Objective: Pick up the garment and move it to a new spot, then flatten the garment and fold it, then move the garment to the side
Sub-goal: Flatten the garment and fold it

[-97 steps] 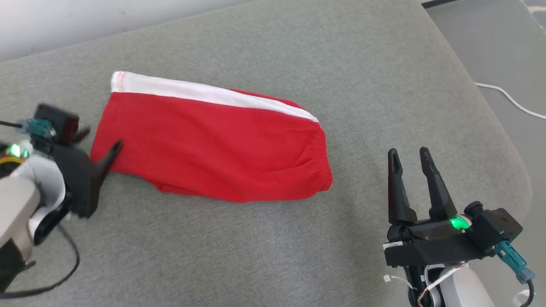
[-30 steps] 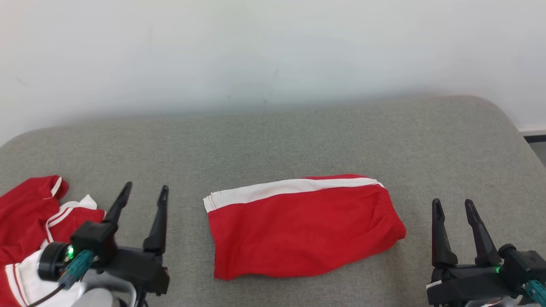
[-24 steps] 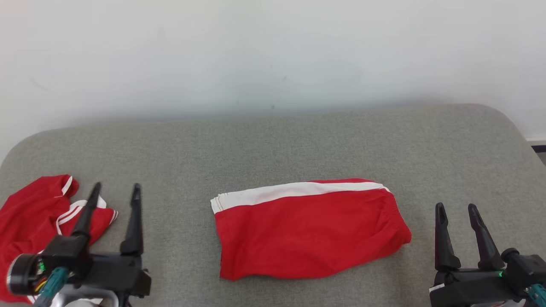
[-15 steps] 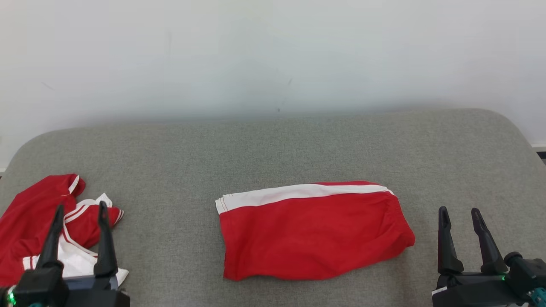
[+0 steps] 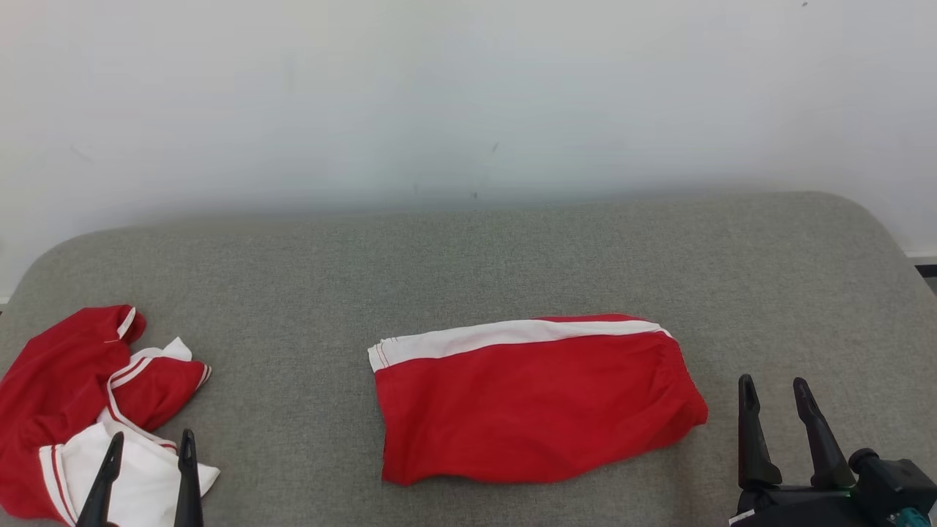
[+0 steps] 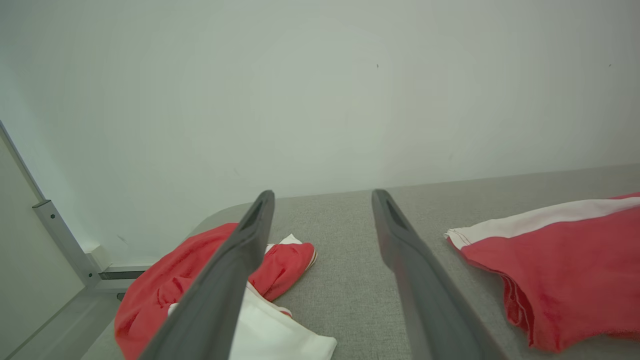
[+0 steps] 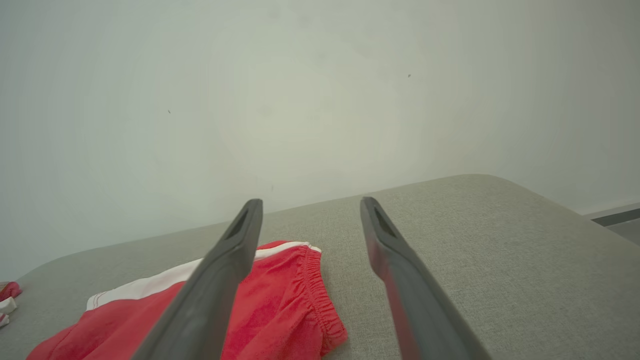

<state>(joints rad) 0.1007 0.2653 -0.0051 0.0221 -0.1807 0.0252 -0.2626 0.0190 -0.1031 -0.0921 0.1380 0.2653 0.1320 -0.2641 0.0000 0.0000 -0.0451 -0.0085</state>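
Head view shows the folded red shorts (image 5: pixel 538 402) lying flat in the middle of the grey surface (image 5: pixel 468 271). Nearby, the left gripper (image 5: pixel 152 439) gapes wide by a crumpled red-and-white garment (image 5: pixel 66 395), and the right gripper (image 5: pixel 772 384) stands wide just beside the shorts, both empty.

Locate the shorts (image 5: pixel 538 399) on the cushion (image 5: pixel 468 263), ahead and left of the right gripper (image 5: pixel 772 383). The shirt (image 5: pixel 66 395) lies just ahead of your left gripper (image 5: pixel 152 437), toward its left.

Nothing readable is showing in any view: no text, label, brand, number or sign. The folded red garment (image 5: pixel 538 410) and the grey cushion (image 5: pixel 468 263) are bearing no lettering.
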